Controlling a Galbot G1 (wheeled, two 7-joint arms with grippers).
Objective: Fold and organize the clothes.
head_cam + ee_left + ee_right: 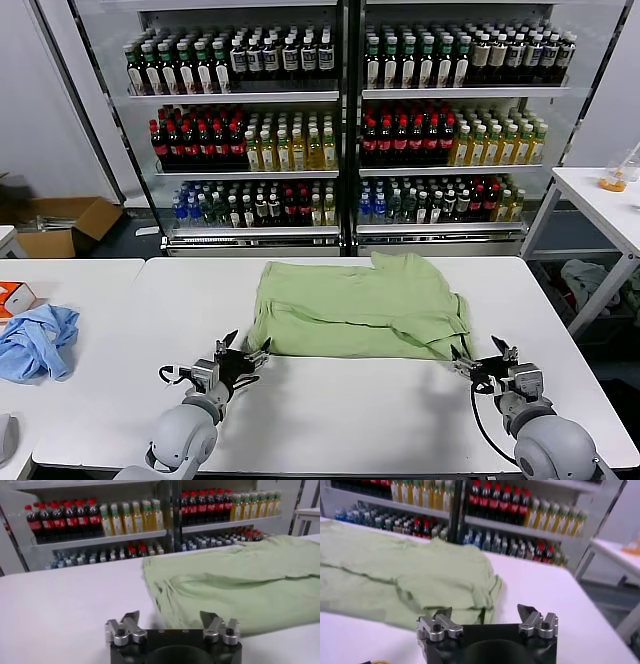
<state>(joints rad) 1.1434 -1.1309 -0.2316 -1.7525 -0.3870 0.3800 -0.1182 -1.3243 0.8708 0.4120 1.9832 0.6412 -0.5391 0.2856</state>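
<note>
The light green shirt (358, 308) lies partly folded on the white table (330, 400), its buttons and logo hidden. My left gripper (243, 352) is open at the shirt's near left corner, just short of the cloth. In the left wrist view the shirt (240, 580) spreads ahead of the open left gripper (170, 617). My right gripper (483, 357) is open at the shirt's near right corner. In the right wrist view the shirt's folded edge (410, 580) lies just ahead of the open right gripper (482, 611).
A light blue cloth (38, 340) and an orange box (14, 297) lie on a second table at the left. Glass-fronted drink coolers (340, 120) stand behind the table. Another white table (600, 200) stands at the right, a cardboard box (60, 225) on the floor at the left.
</note>
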